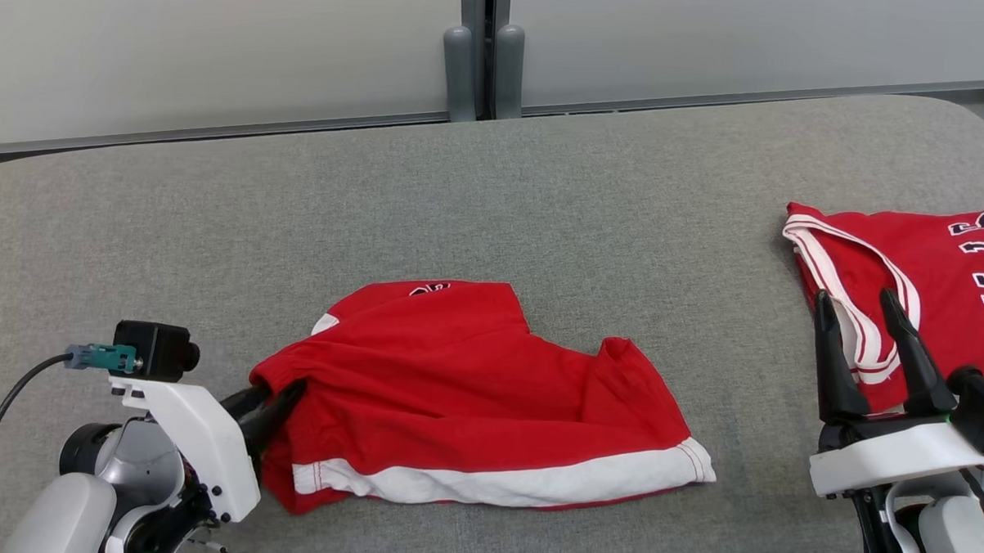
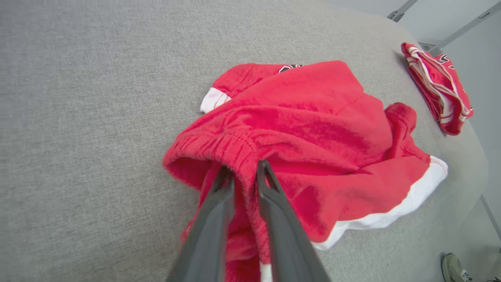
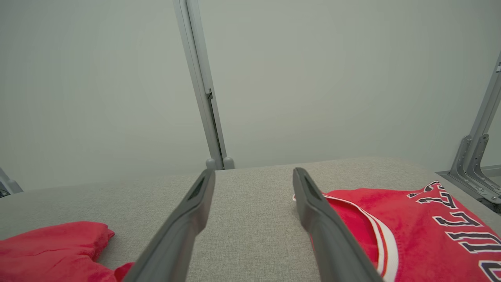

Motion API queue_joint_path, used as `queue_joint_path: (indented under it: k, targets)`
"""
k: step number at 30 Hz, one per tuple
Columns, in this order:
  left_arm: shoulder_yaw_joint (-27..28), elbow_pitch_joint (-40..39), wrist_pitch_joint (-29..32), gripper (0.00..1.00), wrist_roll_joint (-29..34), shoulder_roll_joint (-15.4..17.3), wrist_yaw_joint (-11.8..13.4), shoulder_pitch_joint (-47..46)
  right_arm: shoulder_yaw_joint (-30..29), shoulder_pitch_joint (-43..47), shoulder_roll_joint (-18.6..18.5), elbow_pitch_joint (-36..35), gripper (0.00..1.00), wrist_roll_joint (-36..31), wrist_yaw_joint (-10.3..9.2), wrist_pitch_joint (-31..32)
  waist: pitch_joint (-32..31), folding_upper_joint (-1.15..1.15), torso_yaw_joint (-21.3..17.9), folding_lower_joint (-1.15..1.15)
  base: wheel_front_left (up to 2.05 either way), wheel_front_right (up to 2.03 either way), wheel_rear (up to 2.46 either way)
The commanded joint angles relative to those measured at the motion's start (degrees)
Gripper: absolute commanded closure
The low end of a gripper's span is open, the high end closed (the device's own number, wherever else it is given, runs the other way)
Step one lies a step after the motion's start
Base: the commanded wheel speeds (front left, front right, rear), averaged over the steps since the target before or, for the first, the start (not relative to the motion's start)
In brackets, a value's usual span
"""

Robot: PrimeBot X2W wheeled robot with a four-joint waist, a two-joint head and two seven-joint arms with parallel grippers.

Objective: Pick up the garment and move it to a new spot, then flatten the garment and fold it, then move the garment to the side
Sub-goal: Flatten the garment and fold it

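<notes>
Left wrist view: the red shorts are seen crumpled on the grey padded table, well left of the folded jersey. Their waistband is being let go by the opening fingers of the left gripper. The right gripper is held open at the jersey's left edge. A full opening of the left gripper is advised, so that the shorts are let go before it is drawn back.

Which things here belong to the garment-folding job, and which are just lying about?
In the job: red shorts, crumpled mid-table; left gripper, letting go of their waistband; grey table under them.
Lying about: folded red jersey at the right; right gripper, open near it; a person's shoe beyond the table's edge.
</notes>
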Motion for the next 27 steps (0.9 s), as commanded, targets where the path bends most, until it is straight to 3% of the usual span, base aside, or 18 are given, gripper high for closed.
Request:
queue_joint_path:
  k: [1, 10, 18, 27]
  targets:
    - [0.2, 0.9, -1.6, 0.00, 1.0, 0.3, -0.3, -1.1, 0.1, -0.5, -0.1, 0.3, 0.00, 0.3, 0.02, -0.3, -0.2, 0.00, -0.1, 0.00, 0.00, 0.00, 0.00]
    - [0.7, -4.5, -8.4, 0.00, 4.6, 1.2, 0.7, 3.7, 0.3, 0.8, 0.0, 0.8, 0.00, 0.3, 0.02, -0.3, -1.7, 0.00, 1.5, 0.00, 0.00, 0.00, 0.00]
    - [3.8, -13.9, -18.0, 0.00, 12.4, 2.4, 6.8, 9.3, 0.3, 1.6, 0.0, 0.8, 0.00, -0.3, 0.02, -0.3, -4.1, 0.00, 4.5, 0.00, 0.00, 0.00, 0.00]
    - [3.9, -13.1, -33.2, 0.00, 21.5, -1.1, 12.8, 14.2, 1.9, 3.8, 0.3, 2.3, 0.00, -0.9, 0.02, -0.3, -9.4, 0.00, 5.1, 0.00, 0.00, 0.00, 0.00]
